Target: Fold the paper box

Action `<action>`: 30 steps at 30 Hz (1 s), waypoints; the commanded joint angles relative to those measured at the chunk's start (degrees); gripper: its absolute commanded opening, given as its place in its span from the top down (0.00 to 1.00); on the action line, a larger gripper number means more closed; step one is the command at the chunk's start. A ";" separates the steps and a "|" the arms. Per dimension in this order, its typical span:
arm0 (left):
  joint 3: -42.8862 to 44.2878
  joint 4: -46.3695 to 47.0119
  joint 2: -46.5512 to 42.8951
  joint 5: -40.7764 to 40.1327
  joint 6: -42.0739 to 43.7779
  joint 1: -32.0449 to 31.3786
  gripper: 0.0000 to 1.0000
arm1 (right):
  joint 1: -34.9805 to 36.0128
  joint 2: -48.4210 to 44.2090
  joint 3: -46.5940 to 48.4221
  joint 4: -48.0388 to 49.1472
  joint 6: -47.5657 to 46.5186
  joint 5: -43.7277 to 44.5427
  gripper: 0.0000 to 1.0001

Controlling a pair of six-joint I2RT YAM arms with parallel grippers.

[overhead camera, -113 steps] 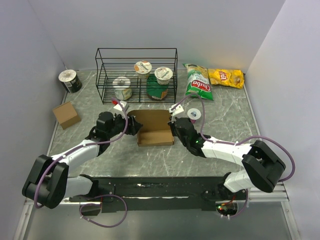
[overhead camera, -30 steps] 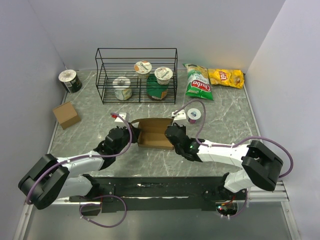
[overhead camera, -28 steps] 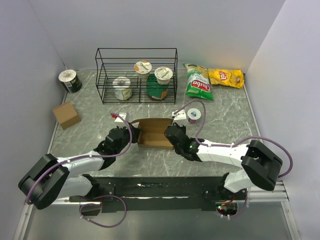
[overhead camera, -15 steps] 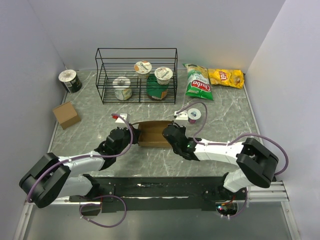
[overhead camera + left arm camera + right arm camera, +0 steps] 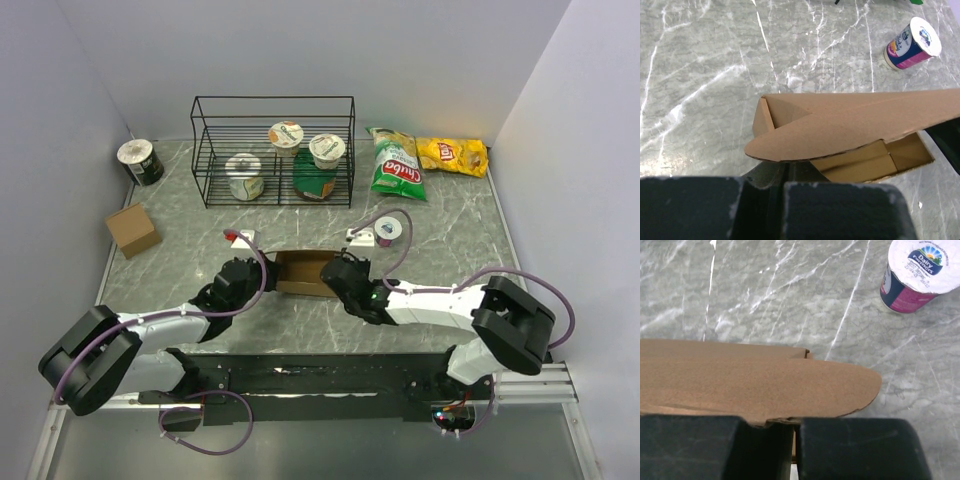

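Paper box [image 5: 303, 270] lid lowered; grey marble tbl [image 5: 450, 232], white walls [image 5: 300, 50].

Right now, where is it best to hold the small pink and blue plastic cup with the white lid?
The small pink and blue plastic cup stands upright, clear of the brown cardboard box. Probably grip its round side wall below the wider lid, coming from above.
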 commanded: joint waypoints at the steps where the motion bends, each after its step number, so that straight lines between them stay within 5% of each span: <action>1: -2.23 -7.65 0.58 2.19 -2.29 -1.39 0.99 | 2.05 -5.66 -2.18 -4.43 -0.17 0.45 0.86; 2: -2.23 -7.65 0.67 2.10 -2.29 -1.39 0.99 | 2.40 -6.55 -2.54 -4.43 -0.80 0.89 0.84; 6: -1.70 -7.73 1.54 1.49 -1.94 -1.65 0.99 | 4.86 -10.94 -5.35 -3.47 -4.75 2.65 0.47; 12: -1.09 -7.56 2.34 1.49 -0.71 -2.26 0.99 | 9.17 -14.72 -8.51 0.66 -10.47 1.87 0.23; 21: 0.14 -8.52 3.74 -0.79 0.43 -3.93 0.99 | 15.50 -30.70 -20.98 11.73 -23.72 -11.29 0.18; 30: 1.55 -9.93 4.62 -2.99 1.66 -5.52 0.99 | 16.03 -51.36 -18.38 -1.08 -25.85 -19.14 0.14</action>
